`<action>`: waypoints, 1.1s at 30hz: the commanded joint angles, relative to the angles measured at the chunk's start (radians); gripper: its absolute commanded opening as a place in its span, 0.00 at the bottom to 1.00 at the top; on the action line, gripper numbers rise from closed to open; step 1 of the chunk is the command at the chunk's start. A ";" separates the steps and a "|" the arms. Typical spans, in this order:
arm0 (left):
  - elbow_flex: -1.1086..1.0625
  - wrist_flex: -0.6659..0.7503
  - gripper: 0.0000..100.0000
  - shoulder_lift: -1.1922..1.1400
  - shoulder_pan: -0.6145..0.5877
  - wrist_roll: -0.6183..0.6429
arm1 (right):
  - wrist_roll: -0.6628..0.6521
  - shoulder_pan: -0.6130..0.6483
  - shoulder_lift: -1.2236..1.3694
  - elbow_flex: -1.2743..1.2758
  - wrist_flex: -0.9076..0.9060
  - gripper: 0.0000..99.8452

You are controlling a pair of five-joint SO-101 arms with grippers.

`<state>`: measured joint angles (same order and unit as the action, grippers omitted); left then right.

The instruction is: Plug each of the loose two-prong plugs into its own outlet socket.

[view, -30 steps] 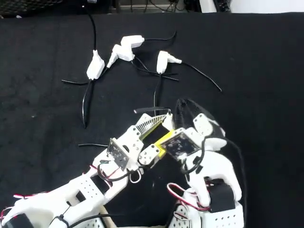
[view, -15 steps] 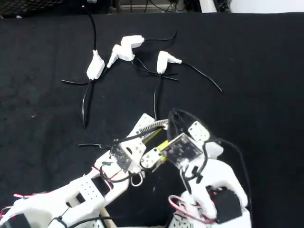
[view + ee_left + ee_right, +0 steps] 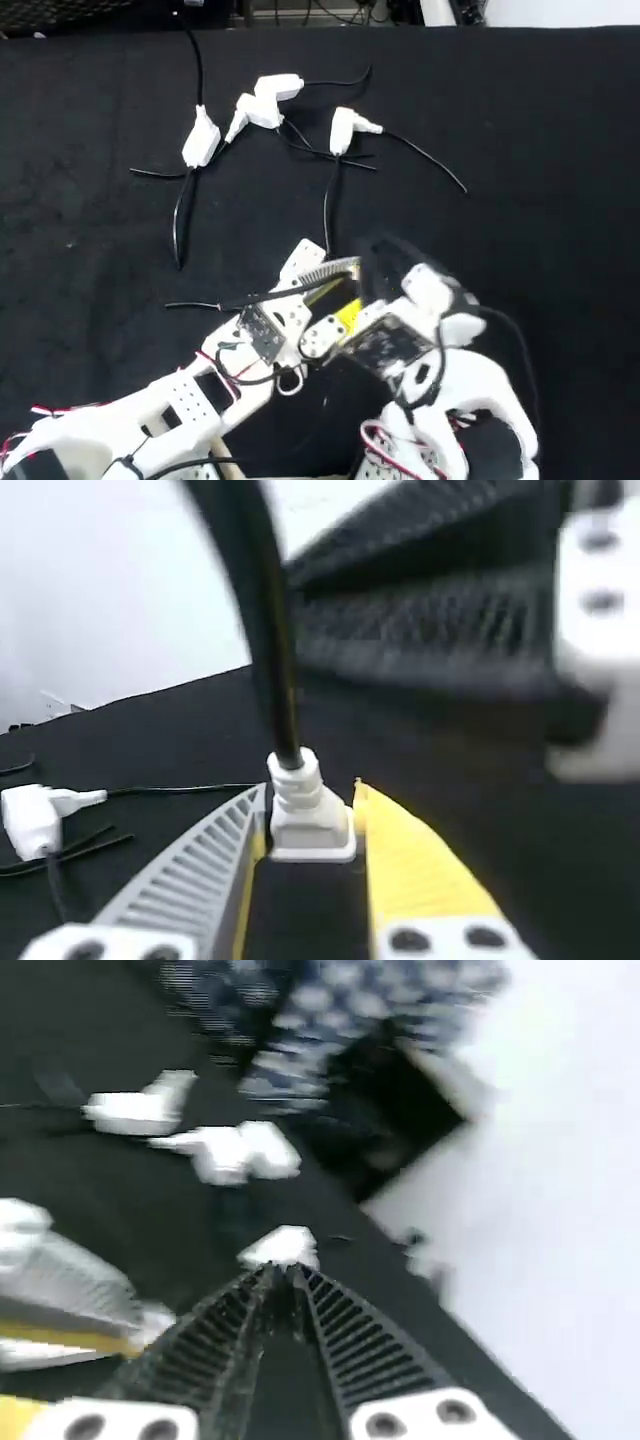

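Four white plug-and-socket pieces on black cables lie at the far side of the black table: one (image 3: 201, 138) on the left, a pair (image 3: 262, 103) in the middle, one (image 3: 345, 128) on the right. In the left wrist view, my left gripper (image 3: 310, 792), with one grey and one yellow finger, is shut on a small white plug (image 3: 310, 828) whose black cable (image 3: 262, 630) rises from it. From above, the left gripper (image 3: 340, 272) sits near the table's middle. My black right gripper (image 3: 380, 252) is close beside it, fingers (image 3: 240, 1325) pressed together with nothing between them.
The right wrist view looks past its gripper (image 3: 283, 1274) to white plug pieces (image 3: 235, 1152) on the black cloth (image 3: 120, 1190). A loose black cable (image 3: 190, 304) trails left of the left arm. White arm bodies (image 3: 150, 420) crowd the near edge.
Both arms have drawn back toward the near edge. The right gripper is blurred from moving. The black cable by the left gripper has swung over the left arm.
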<state>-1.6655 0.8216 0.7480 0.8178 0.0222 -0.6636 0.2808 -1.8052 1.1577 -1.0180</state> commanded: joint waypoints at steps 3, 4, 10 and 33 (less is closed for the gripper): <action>-0.015 0.006 0.03 0.015 -0.114 0.006 | 0.029 -0.310 -0.085 -0.039 0.138 0.01; -0.010 0.006 0.03 0.015 -0.136 0.012 | 0.048 -0.315 -0.085 -0.038 0.106 0.01; 0.004 -0.006 0.03 0.015 -0.289 0.158 | 0.206 -0.373 -0.044 0.084 -0.048 0.01; 0.437 -0.931 0.03 -0.051 -0.189 0.141 | 0.425 -0.522 -0.035 0.461 0.092 0.01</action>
<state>-1.3234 -0.0284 0.7403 0.6398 0.1834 -0.2432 -0.2302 -1.8052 1.6149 -0.9582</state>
